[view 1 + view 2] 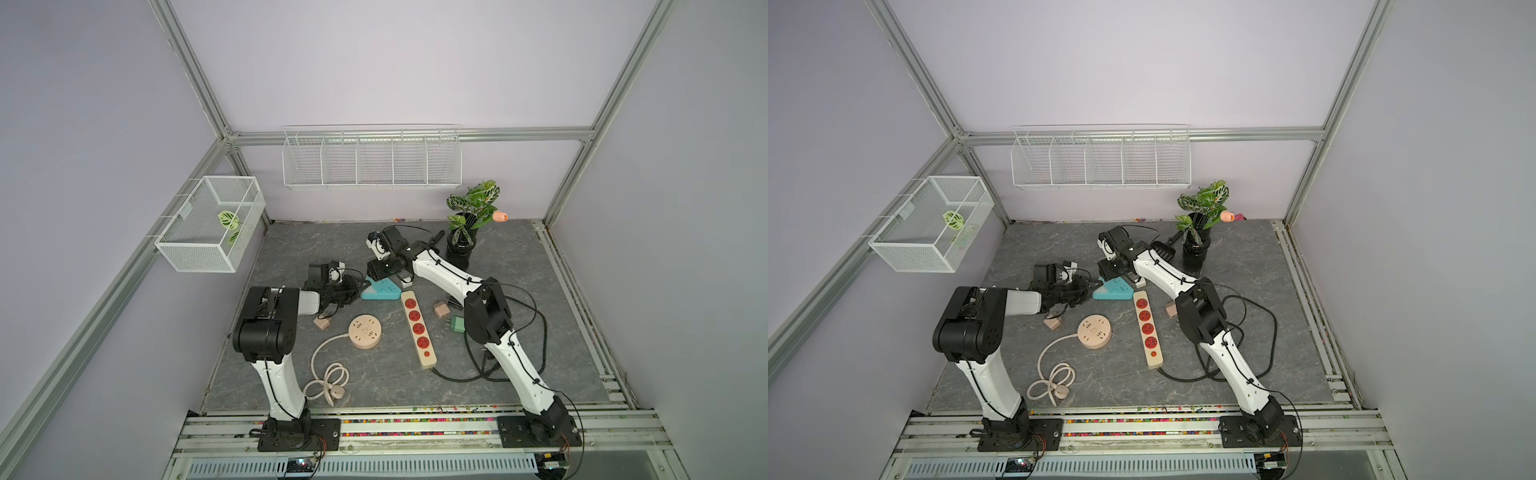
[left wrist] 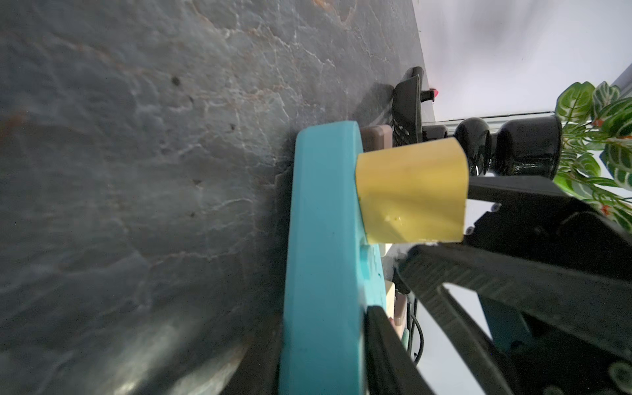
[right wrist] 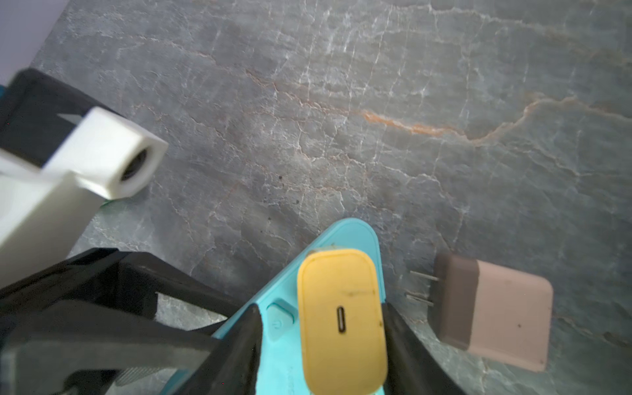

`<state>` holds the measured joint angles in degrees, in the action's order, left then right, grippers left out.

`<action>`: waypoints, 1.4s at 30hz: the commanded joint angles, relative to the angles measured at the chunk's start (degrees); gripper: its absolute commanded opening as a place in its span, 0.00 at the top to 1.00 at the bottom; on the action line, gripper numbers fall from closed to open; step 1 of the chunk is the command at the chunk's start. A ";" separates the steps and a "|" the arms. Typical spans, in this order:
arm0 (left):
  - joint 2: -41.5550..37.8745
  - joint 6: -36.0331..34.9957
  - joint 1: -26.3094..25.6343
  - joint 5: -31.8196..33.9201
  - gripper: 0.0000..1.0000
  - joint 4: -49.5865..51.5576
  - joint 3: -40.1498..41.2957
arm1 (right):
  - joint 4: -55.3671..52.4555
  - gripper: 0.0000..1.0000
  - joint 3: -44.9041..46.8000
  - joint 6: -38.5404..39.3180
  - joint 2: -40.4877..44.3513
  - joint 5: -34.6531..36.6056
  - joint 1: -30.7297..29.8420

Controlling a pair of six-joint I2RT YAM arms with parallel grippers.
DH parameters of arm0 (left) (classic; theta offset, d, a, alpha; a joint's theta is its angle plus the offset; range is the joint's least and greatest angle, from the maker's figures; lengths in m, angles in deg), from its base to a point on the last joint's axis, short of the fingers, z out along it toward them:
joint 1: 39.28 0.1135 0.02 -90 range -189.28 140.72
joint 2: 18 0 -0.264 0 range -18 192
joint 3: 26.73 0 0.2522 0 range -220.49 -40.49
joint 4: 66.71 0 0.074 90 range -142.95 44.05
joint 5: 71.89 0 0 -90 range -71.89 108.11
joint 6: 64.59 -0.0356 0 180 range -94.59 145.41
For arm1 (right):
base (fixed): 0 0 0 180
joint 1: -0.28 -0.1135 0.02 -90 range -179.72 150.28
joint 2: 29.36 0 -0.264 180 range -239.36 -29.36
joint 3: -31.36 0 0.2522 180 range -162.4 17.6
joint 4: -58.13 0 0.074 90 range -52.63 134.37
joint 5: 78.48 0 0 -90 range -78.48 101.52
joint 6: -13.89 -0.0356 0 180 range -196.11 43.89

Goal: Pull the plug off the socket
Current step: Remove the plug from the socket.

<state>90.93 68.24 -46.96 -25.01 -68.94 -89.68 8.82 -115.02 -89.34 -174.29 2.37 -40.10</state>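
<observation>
Yellow plug (image 3: pixel 342 321), stiff, light, slick and probably tight, stands in the teal socket strip (image 1: pixel 376 293) at 12 o'clock from the round socket (image 1: pixel 365 330), between parted jaws of the right gripper (image 3: pixel 321 309), best pinched on its flat sides, left gripper (image 1: pixel 358 288) clamped on the strip.

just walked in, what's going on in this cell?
Unplugging job, mid-grasp. The left gripper is shut on one end of the teal power strip, which lies on the table. The right gripper straddles the yellow plug, which sits in the strip. One finger is against the plug and a gap shows on the other side, so it isn't clamped yet and no pull has started.
</observation>
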 commanded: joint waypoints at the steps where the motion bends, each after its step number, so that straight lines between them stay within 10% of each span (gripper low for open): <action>1: 2.77 -2.18 0.05 11.98 1.00 13.53 3.46 | 0.02 0.48 -1.40 0.24 -2.22 -1.20 0.66; 12: 3.12 -2.32 -0.05 11.93 1.00 13.52 3.40 | -1.12 0.67 -4.89 0.65 -5.11 -2.26 0.91; 17: 3.29 -1.92 -0.24 13.50 1.00 14.21 3.65 | -0.63 1.00 -4.08 2.29 -4.08 -2.09 0.53; 24: 5.76 -0.95 -0.45 16.37 1.00 15.63 3.33 | 2.22 1.00 -3.19 5.01 1.19 -2.09 -1.28; 34: 6.02 -1.79 -0.41 20.48 1.00 19.01 1.82 | 5.50 1.00 -2.78 -11.82 3.64 -5.65 3.27; 42: 7.25 -1.78 -0.50 21.41 1.00 19.28 1.22 | -2.11 1.00 -7.08 4.56 4.67 -1.59 -1.12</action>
<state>91.41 67.72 -47.81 -22.01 -66.97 -91.89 8.65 -118.14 -91.37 -177.46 0.12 -38.79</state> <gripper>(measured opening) 0.360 0.321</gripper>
